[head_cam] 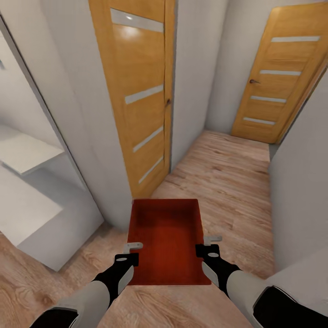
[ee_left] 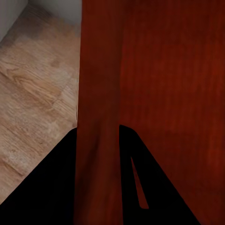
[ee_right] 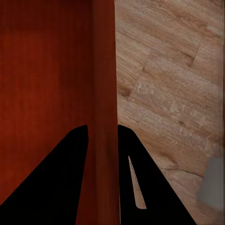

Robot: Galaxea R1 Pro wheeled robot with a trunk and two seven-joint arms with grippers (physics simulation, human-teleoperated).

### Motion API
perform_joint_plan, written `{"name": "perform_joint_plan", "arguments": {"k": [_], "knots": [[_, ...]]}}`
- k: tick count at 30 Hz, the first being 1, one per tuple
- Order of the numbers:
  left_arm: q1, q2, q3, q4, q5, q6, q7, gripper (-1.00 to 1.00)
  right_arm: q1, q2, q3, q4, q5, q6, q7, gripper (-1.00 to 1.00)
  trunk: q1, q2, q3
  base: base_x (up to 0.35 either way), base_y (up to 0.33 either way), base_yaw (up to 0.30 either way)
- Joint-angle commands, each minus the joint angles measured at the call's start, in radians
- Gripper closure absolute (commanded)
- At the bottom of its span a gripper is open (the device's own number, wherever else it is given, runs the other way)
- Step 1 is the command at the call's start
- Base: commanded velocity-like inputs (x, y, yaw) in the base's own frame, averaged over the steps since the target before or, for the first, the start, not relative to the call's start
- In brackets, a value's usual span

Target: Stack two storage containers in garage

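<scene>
The robot carries one orange-red storage container (head_cam: 166, 241) in front of its trunk, held between both arms above a light wood-plank floor (head_cam: 228, 182) in a narrow hallway. The container is open-topped and empty, its long axis pointing away from the robot.

The left gripper (head_cam: 129, 255) clamps the container's left side wall near the middle of its length. In the left wrist view, its two dark fingers (ee_left: 42, 187) sit on either side of the thin wall (ee_left: 98, 117), one inside the box and one outside, closed down to the wall's thickness.

The right gripper (head_cam: 206, 248) does the same on the right side wall. In the right wrist view, its fingers (ee_right: 51, 183) straddle the wall (ee_right: 104, 93), pressed against it from both faces, with the container's inner floor on one side and the plank floor (ee_right: 173, 93) on the other.

Ahead and to the left, close to the container's far end, stands an oak door (head_cam: 141, 91) with four frosted strips. A second, similar door (head_cam: 278, 77) closes the end of the hallway to the right. White walls (head_cam: 196, 68) run between them, and a pale white shelf-like unit (head_cam: 27, 155) sits at the far left
</scene>
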Motion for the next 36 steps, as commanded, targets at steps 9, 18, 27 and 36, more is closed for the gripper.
{"name": "perform_joint_plan", "arguments": {"k": [9,18,27,36], "knots": [[0.0,0.007,-0.007,-0.006,-0.022,0.007,0.016,1.0,-0.001,0.0,-0.011,0.027,-0.023,-0.007,-0.005,1.0,0.001,-0.001,-0.001,0.325,0.0,-0.242],[0.0,0.007,-0.007,-0.006,-0.022,0.007,0.016,1.0,-0.001,0.0,-0.011,0.027,-0.023,-0.006,-0.005,1.0,0.001,-0.001,-0.001,0.325,0.0,-0.242],[0.0,0.007,-0.007,-0.006,-0.022,0.007,0.016,1.0,-0.001,0.0,-0.011,0.027,-0.023,-0.006,-0.005,1.0,0.001,-0.001,-0.001,0.325,0.0,-0.242],[0.0,0.007,-0.007,-0.006,-0.022,0.007,0.016,1.0,-0.001,0.0,-0.011,0.027,-0.023,-0.006,-0.005,1.0,0.001,-0.001,-0.001,0.325,0.0,-0.242]]}}
